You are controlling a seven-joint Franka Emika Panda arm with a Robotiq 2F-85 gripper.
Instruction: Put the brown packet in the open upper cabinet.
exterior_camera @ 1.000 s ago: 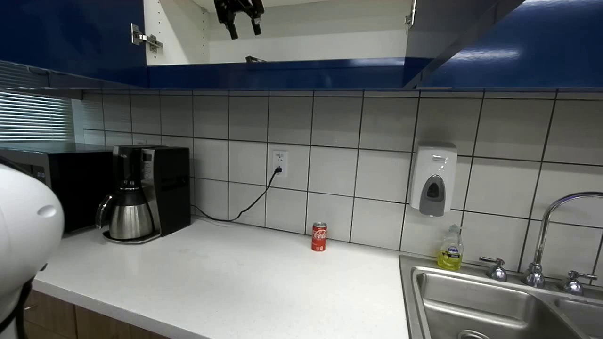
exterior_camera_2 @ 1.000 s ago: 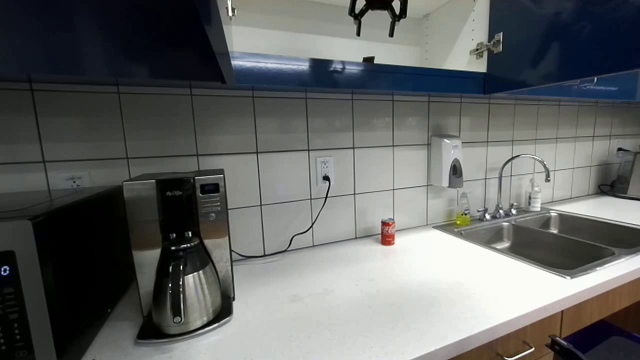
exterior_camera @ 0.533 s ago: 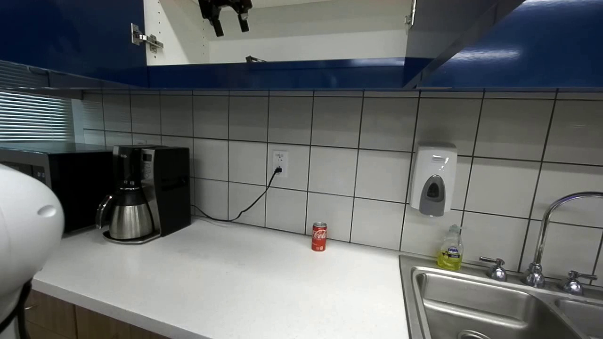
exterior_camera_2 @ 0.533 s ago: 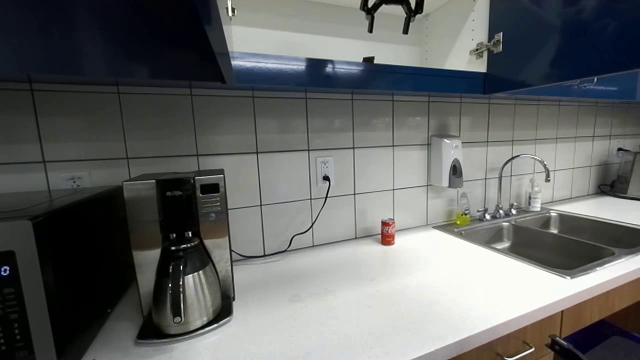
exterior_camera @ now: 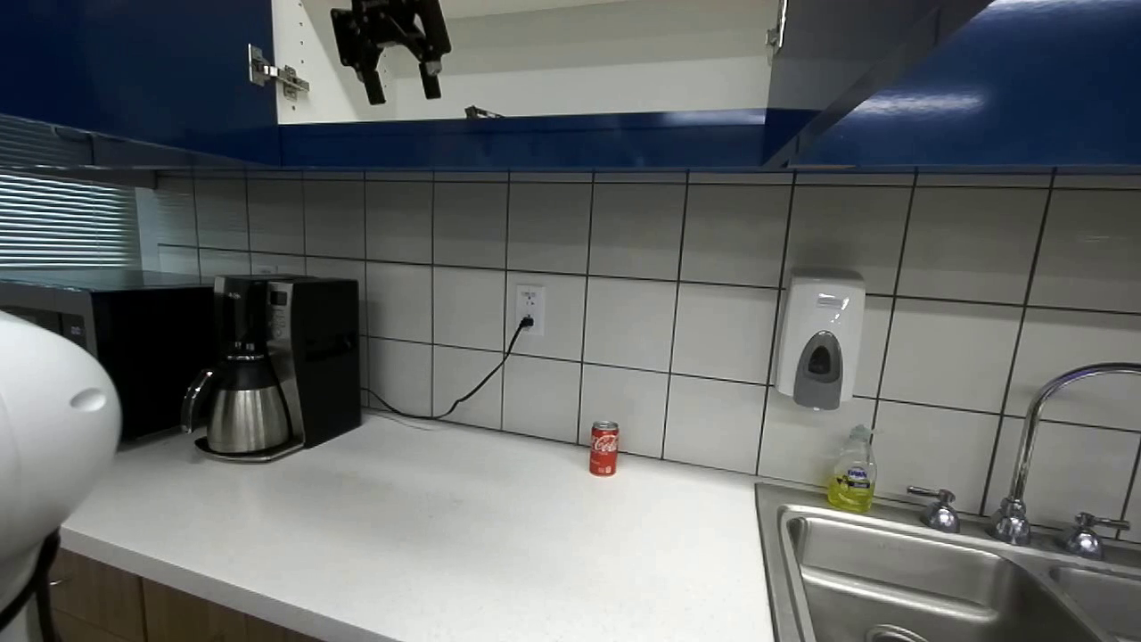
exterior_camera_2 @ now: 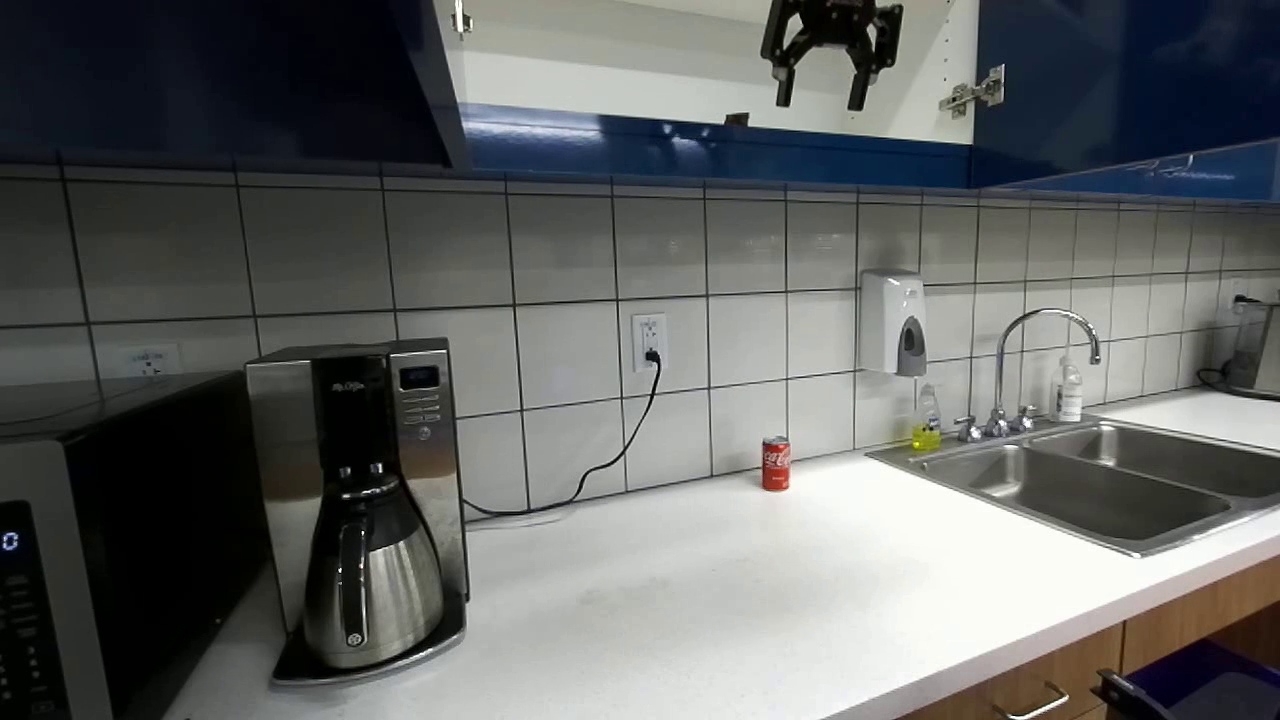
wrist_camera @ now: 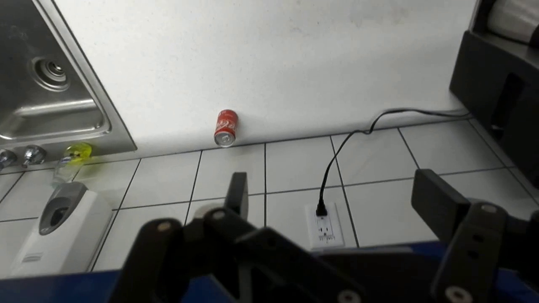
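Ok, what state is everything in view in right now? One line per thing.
Gripper: open, holding nothing
Cabinet: open
Packet: in the cabinet, mostly hidden by its front edge
Can: upright; too small to tell if opened
Carafe: seated in the coffee maker
Plug: in the outlet
Tap: no water running
Dish soap: upright, part full
Microwave display: lit

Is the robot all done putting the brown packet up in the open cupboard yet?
Yes, I think. Done: what looks like the brown packet pokes up just behind the front edge of the open upper cabinet, though the rest of it is hidden. In hand: nothing; the gripper is open and holds nothing. Left: probably just backing away, because the gripper hangs in front of the cabinet opening.
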